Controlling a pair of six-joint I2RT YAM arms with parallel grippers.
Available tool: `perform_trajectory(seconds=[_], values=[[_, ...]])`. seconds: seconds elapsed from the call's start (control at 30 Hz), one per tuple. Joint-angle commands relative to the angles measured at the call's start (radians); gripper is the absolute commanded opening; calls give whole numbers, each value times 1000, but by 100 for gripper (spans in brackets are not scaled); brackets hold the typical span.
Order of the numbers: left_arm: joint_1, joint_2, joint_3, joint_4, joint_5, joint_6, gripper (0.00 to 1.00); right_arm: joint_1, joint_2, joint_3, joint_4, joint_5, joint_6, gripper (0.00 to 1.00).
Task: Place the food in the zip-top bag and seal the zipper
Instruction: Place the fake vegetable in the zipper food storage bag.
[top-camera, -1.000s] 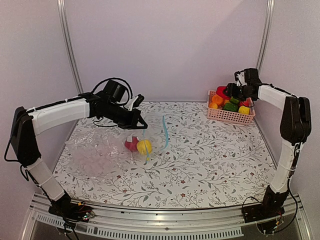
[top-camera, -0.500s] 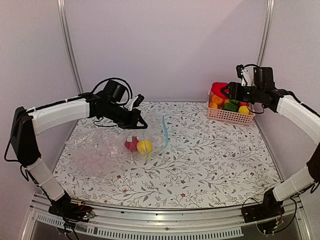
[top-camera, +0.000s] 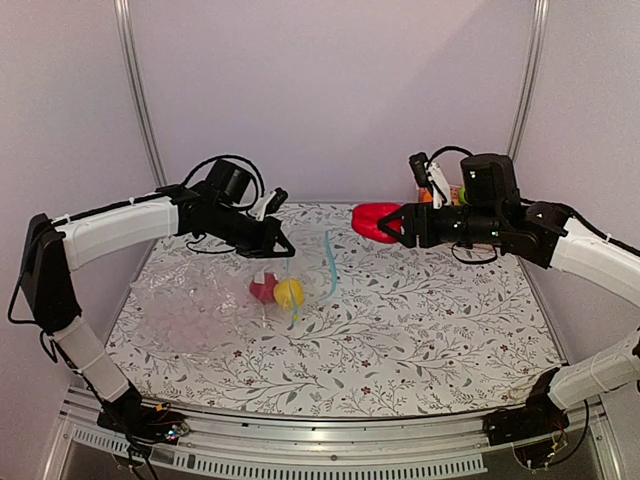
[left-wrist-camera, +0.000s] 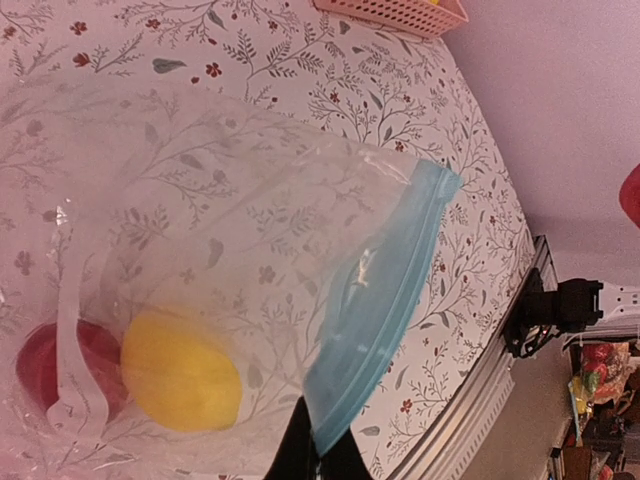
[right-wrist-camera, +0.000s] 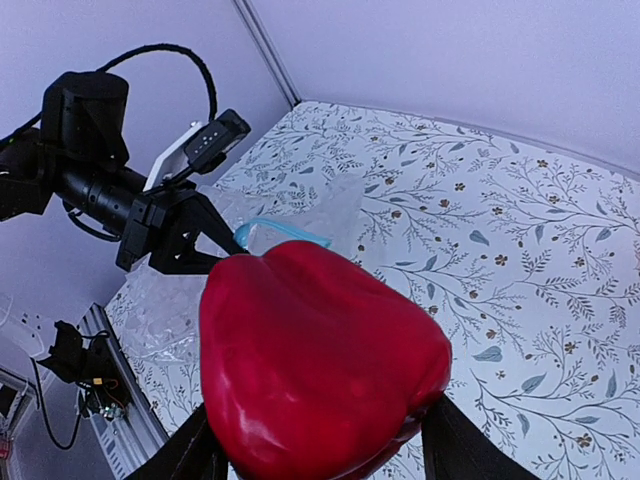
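The clear zip-top bag (top-camera: 195, 300) lies at the left of the table with a yellow food piece (top-camera: 289, 293) and a red one (top-camera: 263, 289) inside. Its blue-teal zipper (top-camera: 330, 262) stands lifted at the mouth. My left gripper (top-camera: 283, 250) is shut on the bag's mouth edge; in the left wrist view the fingers (left-wrist-camera: 300, 455) pinch the zipper (left-wrist-camera: 385, 300) beside the yellow piece (left-wrist-camera: 180, 370). My right gripper (top-camera: 392, 226) is shut on a red bell pepper (top-camera: 372, 222), held in the air right of the bag's mouth. The pepper (right-wrist-camera: 320, 365) fills the right wrist view.
The pink lattice basket (left-wrist-camera: 390, 12) with more food stands at the back right, mostly hidden behind my right arm in the top view. The floral tabletop (top-camera: 420, 320) lies between the two arms. Metal frame posts (top-camera: 140, 90) stand at the back corners.
My right arm has swung left from the basket, carrying the red pepper out over the table toward the bag's mouth. My left arm and the bag have not moved.
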Motion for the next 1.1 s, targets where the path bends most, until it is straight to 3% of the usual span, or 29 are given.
perform_trajectory(seconds=[0.0, 0.3, 0.7, 1.07], values=[[11, -27, 6, 9, 8, -4, 0, 102, 87, -17, 107, 55, 68, 50], [11, -34, 7, 11, 12, -6, 0, 201, 322, 50, 194, 85, 123, 50], [10, -45, 1, 29, 55, -23, 0, 229, 543, 178, 255, 348, 183, 49], [10, -46, -12, 65, 99, -45, 0, 230, 728, 367, 258, 299, 174, 52]])
